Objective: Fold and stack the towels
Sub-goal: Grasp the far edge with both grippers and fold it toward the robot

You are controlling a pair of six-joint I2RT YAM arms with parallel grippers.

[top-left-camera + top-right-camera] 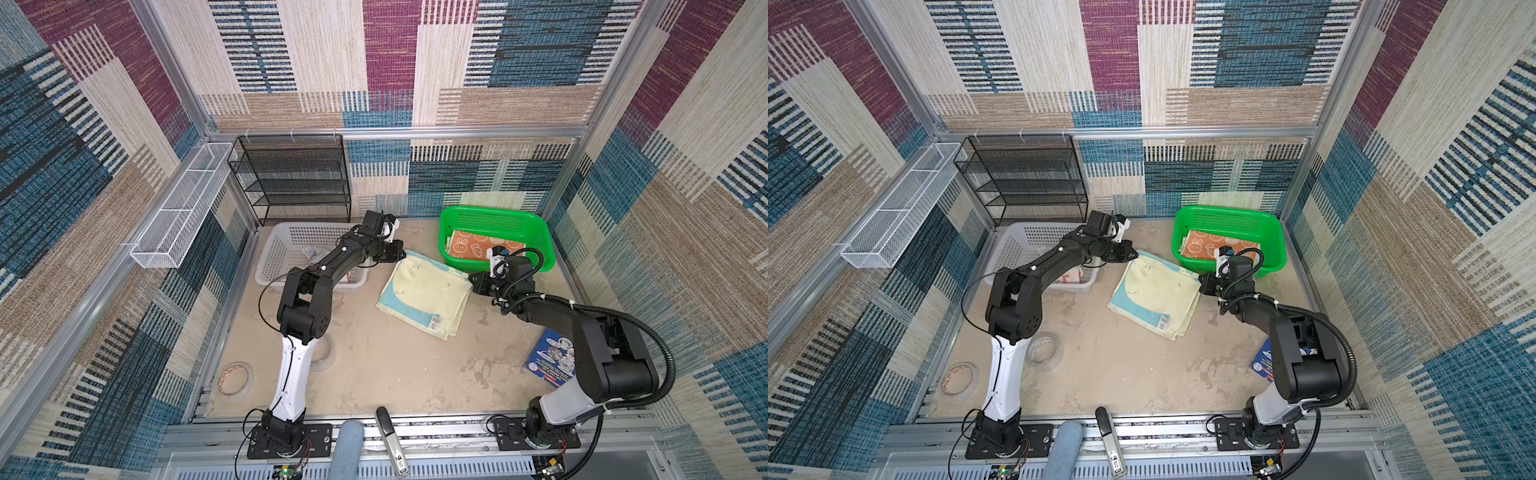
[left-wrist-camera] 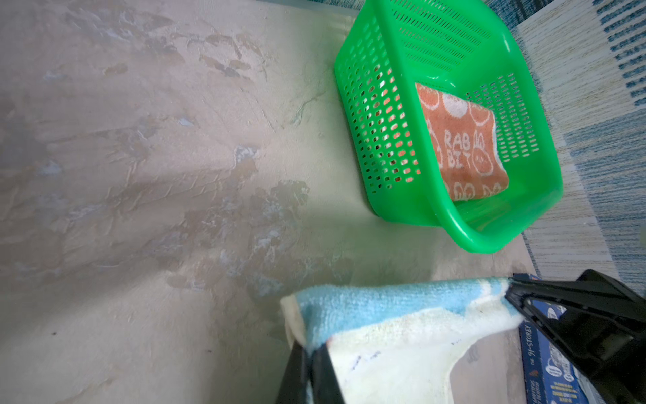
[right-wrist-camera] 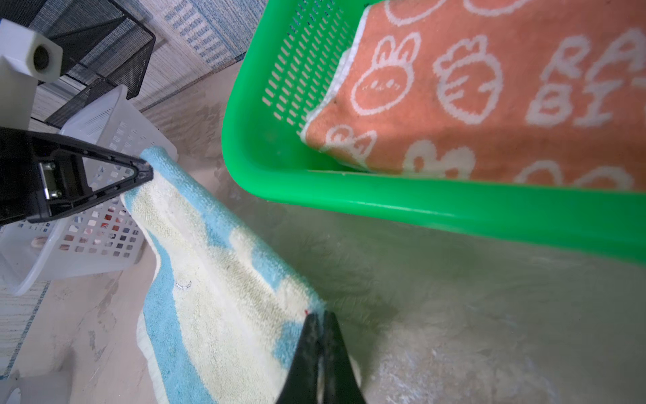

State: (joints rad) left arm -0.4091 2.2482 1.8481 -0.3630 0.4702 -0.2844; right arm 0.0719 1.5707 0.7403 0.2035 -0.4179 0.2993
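Observation:
A pale yellow and teal towel (image 1: 424, 297) (image 1: 1156, 293) lies folded on the table's middle. My left gripper (image 1: 402, 254) (image 2: 309, 346) is shut on its far left corner, as the left wrist view shows with the towel (image 2: 402, 332) pinched between the jaws. My right gripper (image 1: 471, 280) (image 3: 320, 314) is shut on the far right corner of the same towel (image 3: 216, 280). An orange "RABBIT" towel (image 1: 478, 247) (image 3: 489, 105) lies folded in the green basket (image 1: 536, 232). More cloth shows inside the white basket (image 1: 282, 257), mostly hidden by the left arm.
A black mesh shelf (image 1: 291, 178) and a white wire tray (image 1: 183, 208) stand at the back left. Two tape rolls (image 1: 235, 376) (image 1: 322, 353) lie near the left arm's base. A blue book (image 1: 548, 353) lies beside the right arm.

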